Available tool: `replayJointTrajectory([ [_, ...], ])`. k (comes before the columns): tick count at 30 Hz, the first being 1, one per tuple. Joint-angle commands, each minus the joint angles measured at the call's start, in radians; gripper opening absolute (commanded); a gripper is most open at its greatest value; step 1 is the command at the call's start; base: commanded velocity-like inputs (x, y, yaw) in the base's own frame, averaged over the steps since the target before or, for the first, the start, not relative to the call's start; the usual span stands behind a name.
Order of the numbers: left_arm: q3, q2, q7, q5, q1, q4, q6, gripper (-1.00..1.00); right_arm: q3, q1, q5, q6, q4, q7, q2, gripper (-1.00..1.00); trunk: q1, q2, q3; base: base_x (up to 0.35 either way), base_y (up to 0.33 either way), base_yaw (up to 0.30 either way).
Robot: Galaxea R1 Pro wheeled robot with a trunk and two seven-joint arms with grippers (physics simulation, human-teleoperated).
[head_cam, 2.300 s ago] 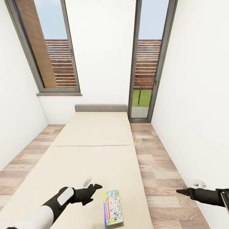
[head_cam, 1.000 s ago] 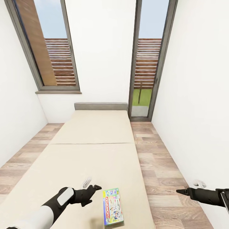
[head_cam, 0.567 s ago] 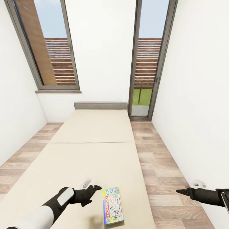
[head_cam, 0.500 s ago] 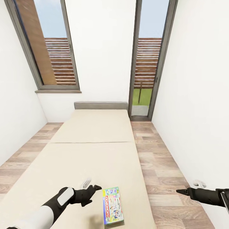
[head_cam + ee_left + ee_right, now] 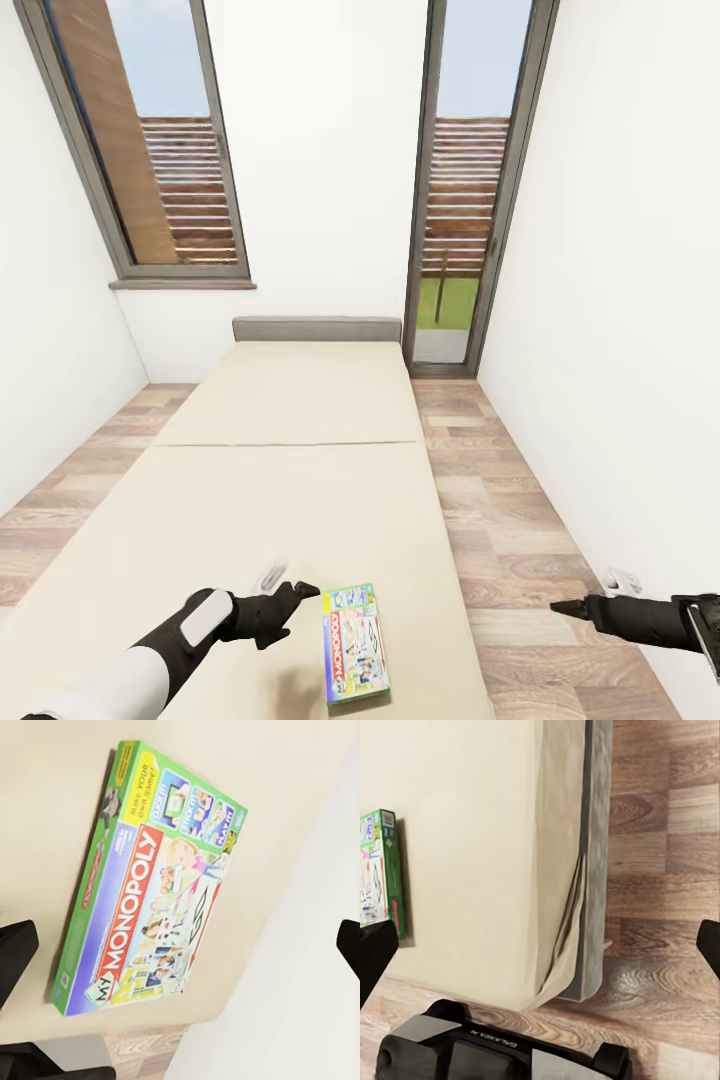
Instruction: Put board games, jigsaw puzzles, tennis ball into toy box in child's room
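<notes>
While your left gripper point(image 5: 300, 590) hovers spread beside the game point(image 5: 355, 643) near the bed's point(image 5: 290, 470) foot edge, straddle a long side and close squarely. Right gripper point(image 5: 556, 606) hangs over the floor point(image 5: 500, 520), fingers apart. One game counted; two windows point(image 5: 160, 150) beyond.

A green-edged Monopoly board game point(image 5: 355, 643) lies flat on the beige bed point(image 5: 290, 440), near its foot.
</notes>
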Motion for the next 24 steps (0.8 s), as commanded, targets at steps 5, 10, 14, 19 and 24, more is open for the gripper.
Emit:
replayJointTrajectory([
  [5, -0.004, -0.002, -0.004, -0.001, -0.001, 0.0, 0.001, 1.0, 0.128, -0.038, -0.01, -0.011, 0.086, 0.034, 0.007, 1.0, 0.019, -0.036, -0.017, 0.0, 0.0, 0.0],
  [10, -0.004, -0.003, -0.004, -0.001, -0.001, 0.0, 0.001, 1.0, 0.165, -0.104, -0.029, 0.048, 0.125, 0.081, 0.006, 1.0, 0.038, -0.071, -0.032, 0.0, 0.0, 0.0],
  [14, -0.004, -0.003, -0.004, -0.002, -0.001, 0.0, 0.001, 1.0, 0.169, -0.109, -0.032, 0.061, 0.115, 0.087, 0.007, 1.0, 0.054, -0.099, -0.045, 0.0, 0.0, 0.0],
  [19, -0.004, -0.003, -0.004, -0.004, -0.001, 0.0, 0.001, 1.0, 0.17, -0.11, -0.031, 0.065, 0.108, 0.088, 0.009, 1.0, 0.073, -0.134, -0.061, 0.0, 0.0, 0.0],
  [24, -0.004, -0.002, -0.004, -0.005, -0.001, 0.0, 0.001, 1.0, 0.17, -0.11, -0.031, 0.066, 0.107, 0.089, 0.009, 1.0, 0.092, -0.169, -0.076, 0.0, 0.0, 0.0],
])
